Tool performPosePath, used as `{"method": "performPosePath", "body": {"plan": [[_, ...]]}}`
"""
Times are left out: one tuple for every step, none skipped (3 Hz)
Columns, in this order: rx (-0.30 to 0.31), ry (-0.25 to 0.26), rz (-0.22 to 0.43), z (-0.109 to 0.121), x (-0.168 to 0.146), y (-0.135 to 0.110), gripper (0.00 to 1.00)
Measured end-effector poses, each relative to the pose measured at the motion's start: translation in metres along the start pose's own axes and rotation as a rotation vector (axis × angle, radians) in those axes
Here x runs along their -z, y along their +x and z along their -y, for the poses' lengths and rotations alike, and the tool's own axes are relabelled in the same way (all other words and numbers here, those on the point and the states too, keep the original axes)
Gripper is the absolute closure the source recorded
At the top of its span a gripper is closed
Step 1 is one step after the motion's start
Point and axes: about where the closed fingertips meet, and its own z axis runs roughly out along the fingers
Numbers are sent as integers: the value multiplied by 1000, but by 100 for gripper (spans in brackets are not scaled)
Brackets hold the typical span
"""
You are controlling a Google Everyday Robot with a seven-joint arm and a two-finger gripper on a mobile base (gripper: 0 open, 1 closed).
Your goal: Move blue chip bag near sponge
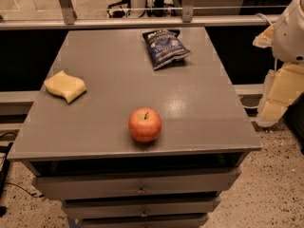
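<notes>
We read it as not started: blue chip bag (166,48) lies at the tabletop (199,103) far edge, well apart from sponge (65,85) at left. End effector (278,96) is at the right side and open. Grasp and carry both remain.

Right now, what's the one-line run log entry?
blue chip bag: far side of table, ungrasped | sponge: left side, apart from bag | apple: front | gripper: right of table, away from bag

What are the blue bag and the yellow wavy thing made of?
The blue chip bag looks like crinkly foil, with shiny creases. The sponge looks like soft matte foam, though pores don't show. The gripper is in view, far right.
</notes>
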Motion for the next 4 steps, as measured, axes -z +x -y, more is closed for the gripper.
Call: {"method": "performPosePath", "body": {"plan": [[0,0,0,0,0,0,0],[-1,32,46,18,-19,-12,0],[-9,64,106,45,-45,-26,0],[-25,82,193,79,-71,-40,0]]}}
